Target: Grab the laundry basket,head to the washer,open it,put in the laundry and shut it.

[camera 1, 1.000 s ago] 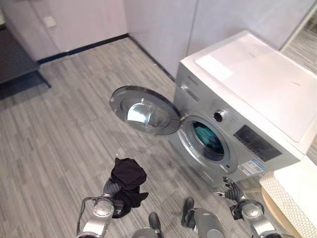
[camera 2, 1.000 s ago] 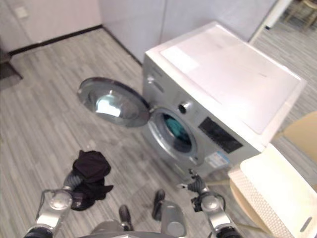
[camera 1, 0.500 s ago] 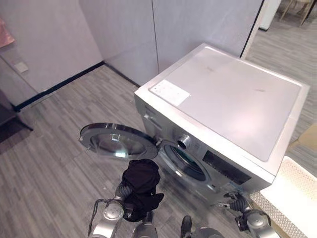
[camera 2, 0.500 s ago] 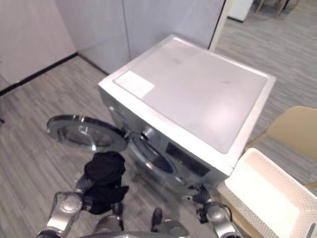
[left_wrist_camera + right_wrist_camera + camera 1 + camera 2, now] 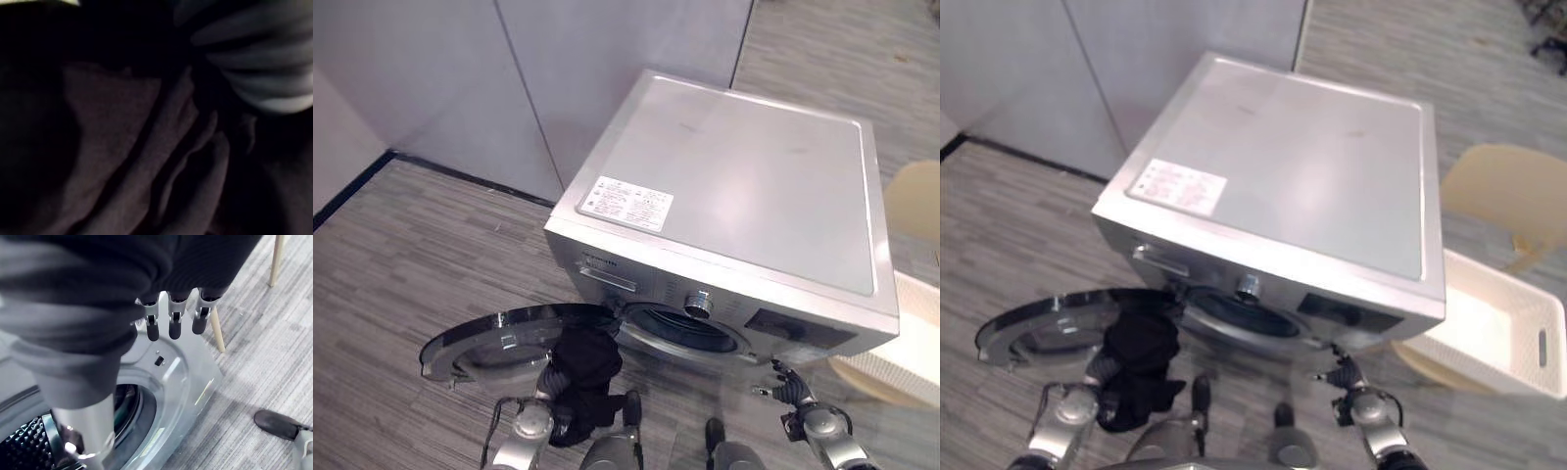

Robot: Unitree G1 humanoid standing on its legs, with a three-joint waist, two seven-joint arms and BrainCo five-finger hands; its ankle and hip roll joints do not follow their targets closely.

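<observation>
- Left hand (image 5: 551, 375), nearest on the left, carries a bundle of black laundry (image 5: 582, 367); the cloth drapes over the hand and hides most of it.
- Left wrist view: dark folded cloth lies against the palm, pale fingers (image 5: 254, 73) curled over it, so the hand is clenched on the garment.
- The bundle hangs low, just in front of the left edge of the washer opening (image 5: 683, 328) and over the near right part of the open door.
- Right hand (image 5: 787, 384), near right, sits below the washer's front right corner, apart from the panel as far as can be judged.
- Right wrist view: dark-tipped fingers (image 5: 174, 325) hang loosely bent in a row, nothing between them; the hand holds nothing.
- Washer door (image 5: 504, 338), round with a chrome rim and a glass centre, is swung fully open to the left, lying low over the floor.
- Washer (image 5: 734, 206) is a silver front loader seen from above; flat grey top with a white label (image 5: 628, 203) near its front left corner.
- On the front panel: a round knob (image 5: 698, 304) above the opening, a drawer handle to its left, a dark display to its right.
- Right wrist view shows the drum rim and perforated metal inside; something teal shows within.
- White laundry basket (image 5: 1498, 328) stands on a chair just right of the washer.
- Tan chair (image 5: 1494, 191) stands under the basket, its back showing beyond it.
- Grey wood-pattern floor (image 5: 401, 245); pale wall panels behind the washer.
</observation>
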